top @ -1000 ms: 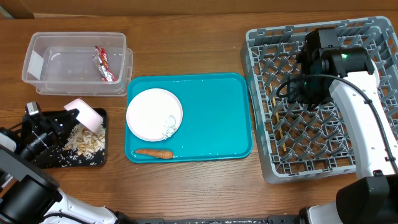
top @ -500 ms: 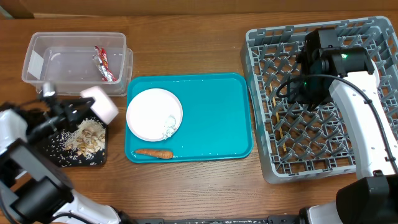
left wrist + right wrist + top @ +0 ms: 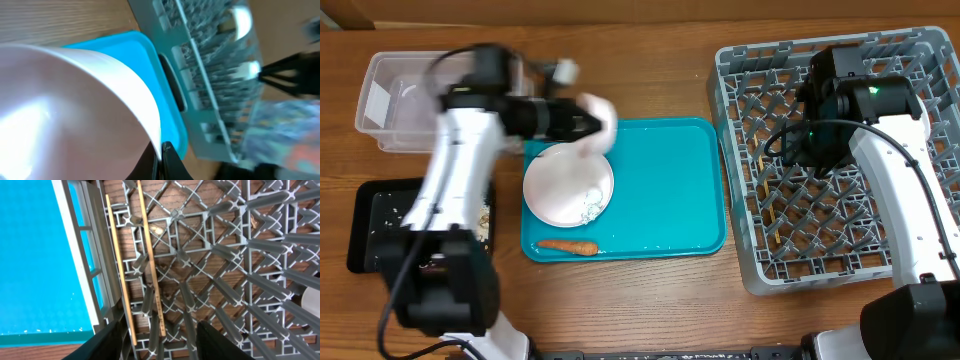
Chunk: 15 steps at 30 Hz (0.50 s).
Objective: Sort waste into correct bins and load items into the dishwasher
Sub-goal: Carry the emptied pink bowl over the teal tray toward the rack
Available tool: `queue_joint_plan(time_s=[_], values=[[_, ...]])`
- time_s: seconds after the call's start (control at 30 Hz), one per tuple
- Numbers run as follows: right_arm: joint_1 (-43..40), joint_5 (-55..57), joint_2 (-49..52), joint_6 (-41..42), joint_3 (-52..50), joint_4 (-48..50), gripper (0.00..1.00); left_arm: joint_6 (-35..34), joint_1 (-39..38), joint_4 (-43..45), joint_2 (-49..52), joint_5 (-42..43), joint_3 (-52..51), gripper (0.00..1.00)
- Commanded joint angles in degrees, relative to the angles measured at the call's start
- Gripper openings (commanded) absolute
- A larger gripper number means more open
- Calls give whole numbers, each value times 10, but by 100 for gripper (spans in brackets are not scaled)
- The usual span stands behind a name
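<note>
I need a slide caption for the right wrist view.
Two chopsticks lie on the grey rack floor, beside the teal tray.

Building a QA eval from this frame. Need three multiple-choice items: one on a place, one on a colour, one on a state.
1. Where do the two thin light wooden chopsticks lie?
A. on the teal serving tray
B. in the grey plastic dish rack
C. in the clear tub

2. What colour is the shallow rectangular plastic tray holding the loose beige-white food scraps?
A. black
B. red
C. white

3. What are the left fingers doing?
A. open, empty
B. shut on a carrot
C. shut on the white round bowl

Answers:
1. B: the right wrist view shows them on the rack's grid floor.
2. A: the overhead view shows the scraps on a black surface.
3. C: the left wrist view shows the bowl's rim pinched.
</note>
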Motion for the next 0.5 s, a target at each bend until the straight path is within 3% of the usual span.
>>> queue_joint_plan(time_s=[0.0,0.23,0.47], values=[[1,-3,-10,2,12,1,50,-118,-100,34,8,-198,10,4],[1,-3,-10,2,12,-3,50,-168,-258,73,82,-375,10,4],[1,-3,-10,2,12,-3,50,-172,-313,76,129,-392,10,4]])
